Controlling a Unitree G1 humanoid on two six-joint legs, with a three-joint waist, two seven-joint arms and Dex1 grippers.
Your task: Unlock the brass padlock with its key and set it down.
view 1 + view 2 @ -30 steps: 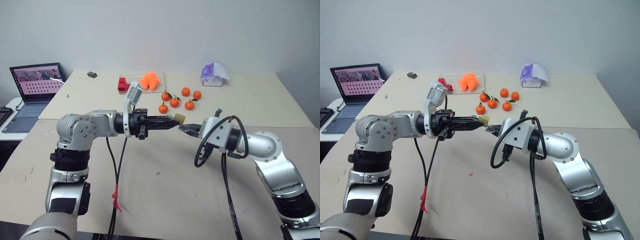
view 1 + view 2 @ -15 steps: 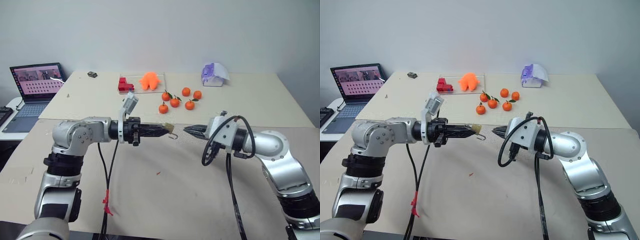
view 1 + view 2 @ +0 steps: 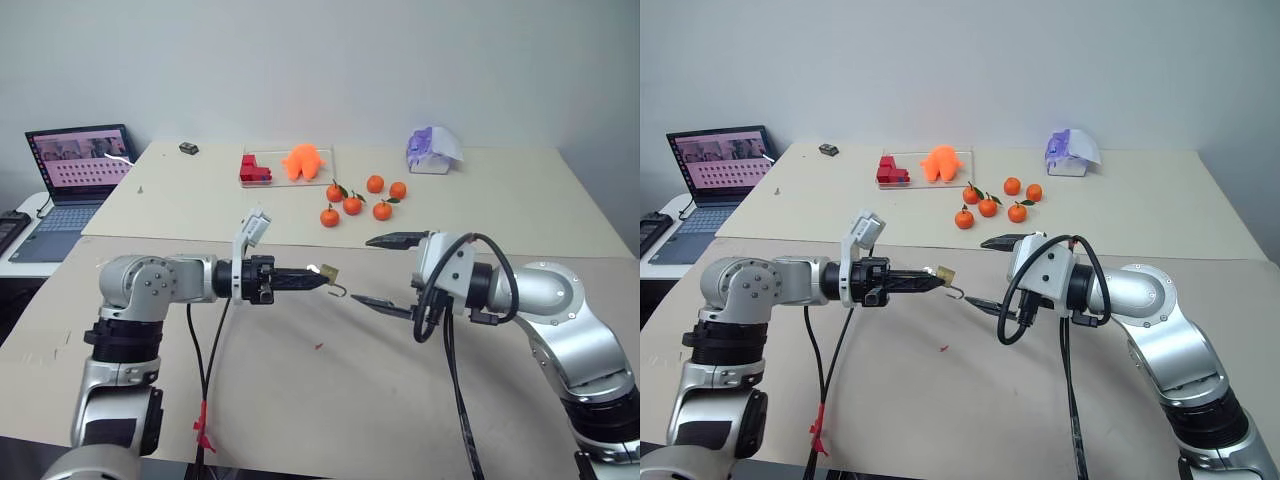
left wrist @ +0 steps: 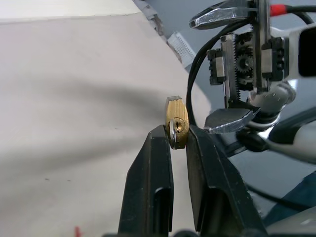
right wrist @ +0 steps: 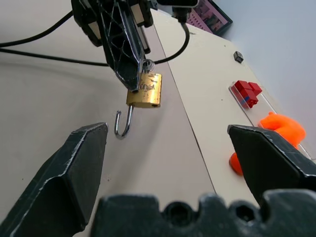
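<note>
The brass padlock [image 5: 144, 90] is small, with a yellow-gold body, and its silver shackle [image 5: 123, 123] hangs open below it. My left gripper [image 3: 318, 277] is shut on one end of the padlock and holds it above the tan table [image 3: 300, 400]. A silvery bit, probably the key [image 4: 173, 132], sits at the pinch between the black fingers. My right gripper [image 3: 385, 272] faces the padlock from a short way off. Its jaws are open wide with nothing between them.
Several mandarins [image 3: 353, 204] lie on the far table, beyond the padlock. Behind them are red blocks [image 3: 253, 168], an orange toy [image 3: 303, 160] and a purple-white object [image 3: 431, 148]. An open laptop [image 3: 78, 165] stands at the far left. Black cables hang under both arms.
My right gripper has let go at the padlock and opened wide. The left gripper has sunk and rolled with the padlock in it, and the shackle now hangs open.
</note>
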